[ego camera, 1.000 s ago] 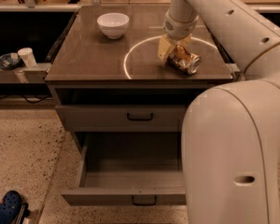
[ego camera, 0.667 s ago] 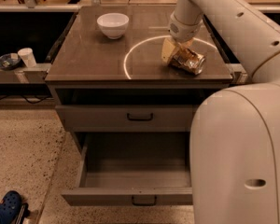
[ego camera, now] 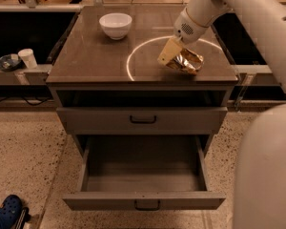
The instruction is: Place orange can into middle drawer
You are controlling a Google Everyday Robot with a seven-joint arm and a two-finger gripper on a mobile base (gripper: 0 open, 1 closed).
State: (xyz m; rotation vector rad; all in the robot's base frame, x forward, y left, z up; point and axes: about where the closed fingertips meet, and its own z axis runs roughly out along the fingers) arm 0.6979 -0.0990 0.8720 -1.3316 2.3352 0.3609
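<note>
The orange can (ego camera: 185, 61), dented and shiny gold-silver, lies tilted at the right of the cabinet top (ego camera: 95, 61), inside the curve of a white ring mark. My gripper (ego camera: 175, 56) comes down from the upper right and is shut on the can, with a yellowish finger (ego camera: 166, 52) on the can's left side. The middle drawer (ego camera: 143, 202) is pulled out wide open below, and its deep box is empty. The upper drawer (ego camera: 143, 119) is shut.
A white bowl (ego camera: 116, 25) stands at the back left of the top. My arm's large white body (ego camera: 267, 175) fills the right foreground. A side shelf at the left holds a cup (ego camera: 26, 57) and a dish. A blue shoe (ego camera: 5, 213) lies on the floor at the bottom left.
The gripper and the can shifted slightly right, then back left, over the top. The arm's white body has swung further right, uncovering more of the open drawer.
</note>
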